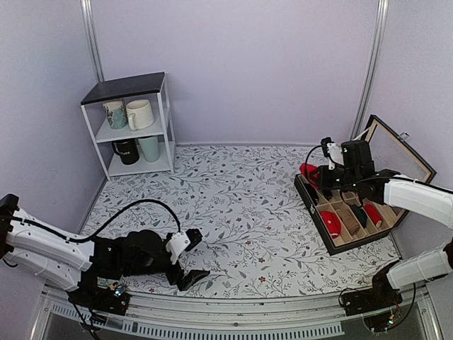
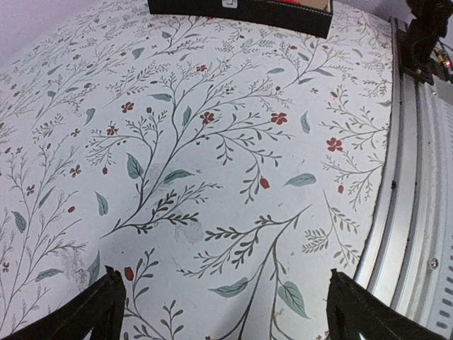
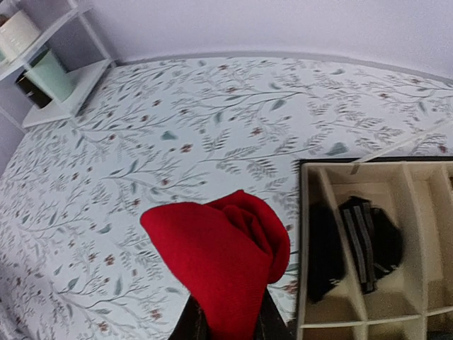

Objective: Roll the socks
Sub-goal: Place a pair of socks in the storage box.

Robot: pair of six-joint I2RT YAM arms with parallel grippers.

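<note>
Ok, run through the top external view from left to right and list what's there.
First the white shelf → left gripper, open → red socks → compartment box.

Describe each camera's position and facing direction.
Top external: high behind left arm and right arm, both showing, looking down on the floral table.
Left wrist: low over the table, facing the black divided box; open left gripper.
Right wrist: beside the box, facing the white mug shelf; right gripper gripping red knit socks.
All share the box.
</note>
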